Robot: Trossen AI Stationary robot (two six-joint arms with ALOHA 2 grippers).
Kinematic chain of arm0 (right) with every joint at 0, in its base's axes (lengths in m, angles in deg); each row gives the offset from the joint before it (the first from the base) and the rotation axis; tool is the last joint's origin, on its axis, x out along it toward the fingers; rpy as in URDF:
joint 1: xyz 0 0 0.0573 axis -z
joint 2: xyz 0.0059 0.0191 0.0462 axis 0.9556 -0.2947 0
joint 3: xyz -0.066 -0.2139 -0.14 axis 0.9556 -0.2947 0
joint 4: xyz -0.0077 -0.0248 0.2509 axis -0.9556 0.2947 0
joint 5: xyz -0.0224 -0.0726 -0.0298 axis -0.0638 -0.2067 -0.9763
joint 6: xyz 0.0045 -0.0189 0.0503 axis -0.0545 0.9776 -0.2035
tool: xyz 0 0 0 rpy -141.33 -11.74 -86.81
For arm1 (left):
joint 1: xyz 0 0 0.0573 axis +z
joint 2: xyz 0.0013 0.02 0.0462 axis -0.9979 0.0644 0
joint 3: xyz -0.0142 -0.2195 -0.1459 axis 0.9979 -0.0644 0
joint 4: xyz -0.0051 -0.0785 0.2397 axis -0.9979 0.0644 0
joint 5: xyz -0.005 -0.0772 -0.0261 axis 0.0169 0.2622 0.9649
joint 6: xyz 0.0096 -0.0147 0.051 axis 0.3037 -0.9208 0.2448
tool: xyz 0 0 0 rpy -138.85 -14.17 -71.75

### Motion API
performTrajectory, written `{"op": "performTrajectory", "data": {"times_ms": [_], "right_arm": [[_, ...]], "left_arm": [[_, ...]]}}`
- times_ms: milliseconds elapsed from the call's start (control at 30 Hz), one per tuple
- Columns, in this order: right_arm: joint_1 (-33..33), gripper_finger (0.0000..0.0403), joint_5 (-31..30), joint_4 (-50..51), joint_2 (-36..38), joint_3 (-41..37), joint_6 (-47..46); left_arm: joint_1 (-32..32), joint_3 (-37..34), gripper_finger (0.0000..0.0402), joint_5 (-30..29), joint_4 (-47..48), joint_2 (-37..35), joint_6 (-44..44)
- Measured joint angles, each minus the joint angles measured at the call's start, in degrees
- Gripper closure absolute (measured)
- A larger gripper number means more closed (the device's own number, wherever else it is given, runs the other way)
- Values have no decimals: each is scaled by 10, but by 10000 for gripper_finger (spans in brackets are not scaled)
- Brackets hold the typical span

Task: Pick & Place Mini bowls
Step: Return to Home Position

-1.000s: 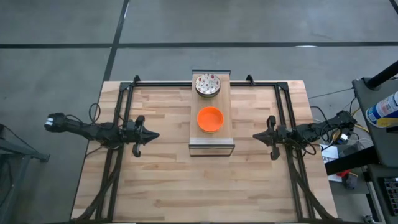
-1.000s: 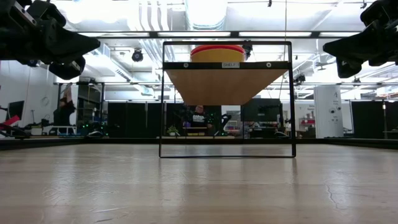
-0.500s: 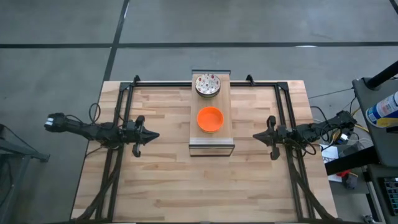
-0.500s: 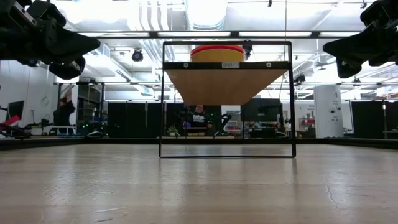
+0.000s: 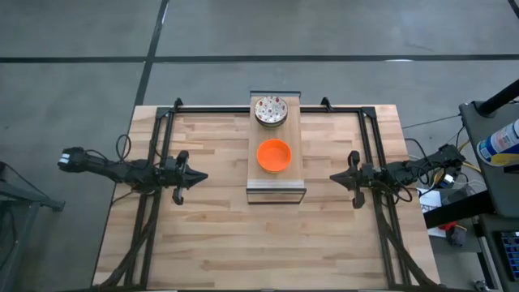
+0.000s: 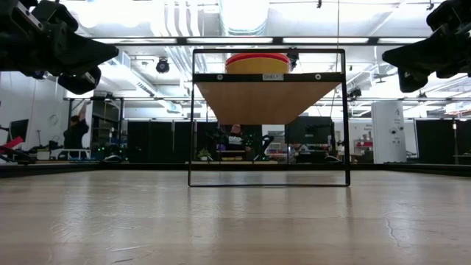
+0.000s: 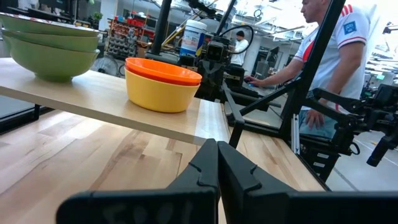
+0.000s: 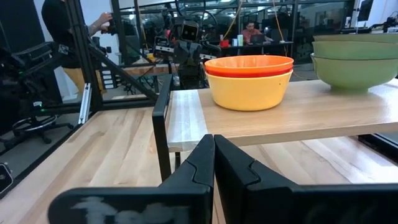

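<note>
A stack of mini bowls, orange on top and yellow at the bottom [image 5: 274, 155], stands on the middle of a raised wooden shelf [image 5: 290, 182]. It also shows in the left wrist view [image 7: 163, 84] and the right wrist view [image 8: 249, 79]. A second stack, speckled white inside [image 5: 270, 109] and green outside [image 7: 50, 46], stands at the shelf's far end. My left gripper [image 5: 201, 176] hovers shut left of the shelf. My right gripper [image 5: 332, 178] hovers shut right of it. Both are empty and point at the shelf.
The shelf rests on a thin black metal frame [image 6: 193, 118] above the tabletop, with open room under it. Black rails [image 5: 158, 154] run along the table's left and right sides. A person [image 7: 336, 43] stands beyond the table's right side.
</note>
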Motion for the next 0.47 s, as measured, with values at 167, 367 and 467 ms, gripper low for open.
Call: {"op": "performTrajectory", "data": {"times_ms": [167, 367, 467], "right_arm": [[0, 394, 0, 0, 0, 0, 2], [0, 394, 0, 0, 0, 0, 2], [0, 394, 0, 0, 0, 0, -1]], "left_arm": [[0, 0, 399, 0, 0, 0, 0], [0, 0, 399, 0, 0, 0, 0], [0, 0, 399, 0, 0, 0, 0]]}}
